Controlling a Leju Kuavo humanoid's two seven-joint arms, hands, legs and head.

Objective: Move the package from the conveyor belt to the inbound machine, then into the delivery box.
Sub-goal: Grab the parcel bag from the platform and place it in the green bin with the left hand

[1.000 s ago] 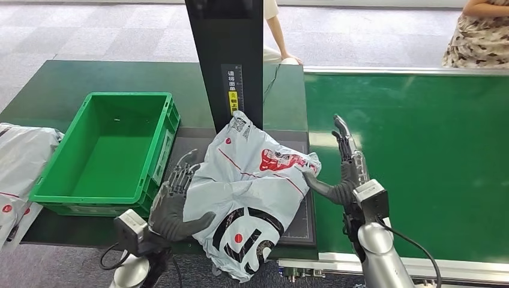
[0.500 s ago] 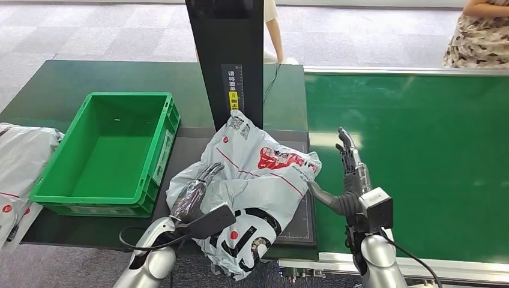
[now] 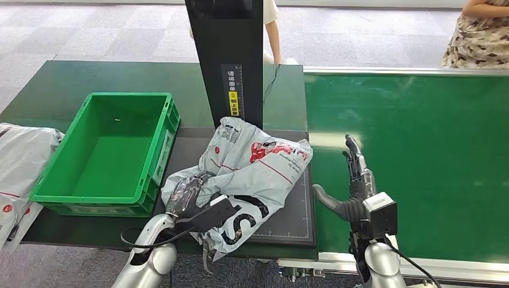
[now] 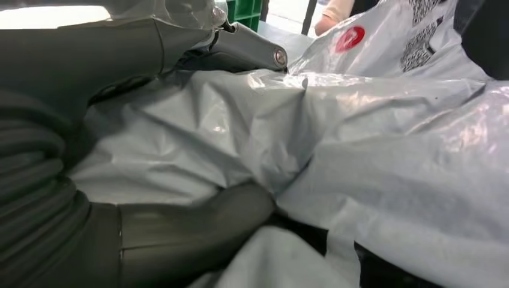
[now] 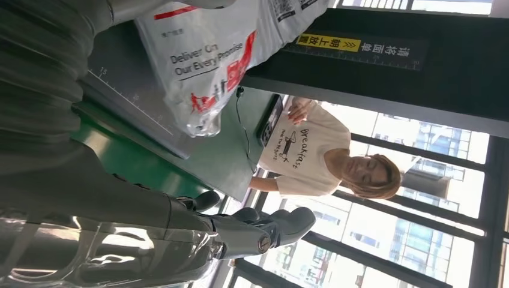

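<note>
Package point(image 3: 255, 174), a crumpled grey mailer bag, lies at centre frame on the dark inbound machine point(image 3: 294, 225), just right of the green delivery box point(image 3: 157, 165) at left. The left hand point(image 3: 191, 198), lower centre-left, grips its near edge, thumb beneath. Right of it, the right hand point(image 3: 354, 186) stands spread and empty over the conveyor belt point(image 3: 420, 150).
</note>
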